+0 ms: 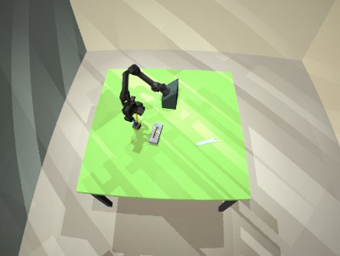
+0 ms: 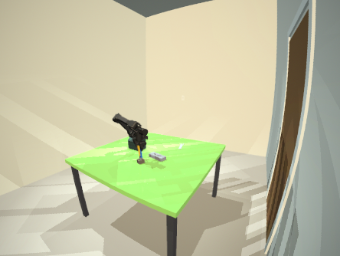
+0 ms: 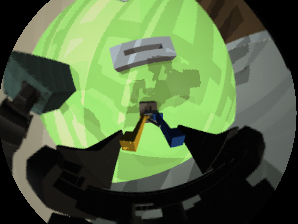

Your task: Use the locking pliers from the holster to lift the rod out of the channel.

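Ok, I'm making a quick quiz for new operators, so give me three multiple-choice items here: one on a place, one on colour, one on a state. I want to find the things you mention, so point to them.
1. Where do the pliers stand?
A. On the wrench
B. In the small brown holster
C. In the channel block

2. What colours are the pliers' two handles?
A. Red and white
B. Orange and blue
C. Both green

3. How is the gripper?
A. Open, holding nothing
B. Shut on a handle
C. Shut on the wrench

1 B: the pliers [image 1: 136, 118] [image 2: 139, 152] rise from the holster [image 1: 136, 126] [image 2: 141, 161] [image 3: 148, 106].
2 B: the wrist view shows an orange handle [image 3: 129, 143] and a blue handle [image 3: 176, 139].
3 A: the gripper [image 3: 150, 129] has its fingers wide apart, touching neither handle.
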Available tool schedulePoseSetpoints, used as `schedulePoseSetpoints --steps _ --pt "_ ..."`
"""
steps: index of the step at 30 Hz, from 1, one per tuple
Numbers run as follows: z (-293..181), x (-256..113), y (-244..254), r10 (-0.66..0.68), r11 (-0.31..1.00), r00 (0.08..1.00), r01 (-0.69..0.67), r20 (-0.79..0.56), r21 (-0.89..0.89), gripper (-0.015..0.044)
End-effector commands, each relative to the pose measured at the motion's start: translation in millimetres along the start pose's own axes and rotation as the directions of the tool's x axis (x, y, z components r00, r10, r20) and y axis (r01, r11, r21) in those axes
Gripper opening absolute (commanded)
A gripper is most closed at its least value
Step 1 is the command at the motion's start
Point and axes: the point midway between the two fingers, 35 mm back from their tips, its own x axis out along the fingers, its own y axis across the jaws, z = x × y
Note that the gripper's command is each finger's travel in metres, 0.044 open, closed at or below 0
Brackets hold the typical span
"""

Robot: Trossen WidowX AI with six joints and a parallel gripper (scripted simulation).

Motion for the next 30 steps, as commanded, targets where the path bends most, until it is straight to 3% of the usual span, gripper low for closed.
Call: schedulePoseSetpoints --steps 1,30 --pt "0 6 1 0.004 1.0 1.0 -0.004 0.003 -0.004 0.044" --pt "0 26 2 0.003 1.0 1.0 -0.003 0.001 -0.004 0.0424"
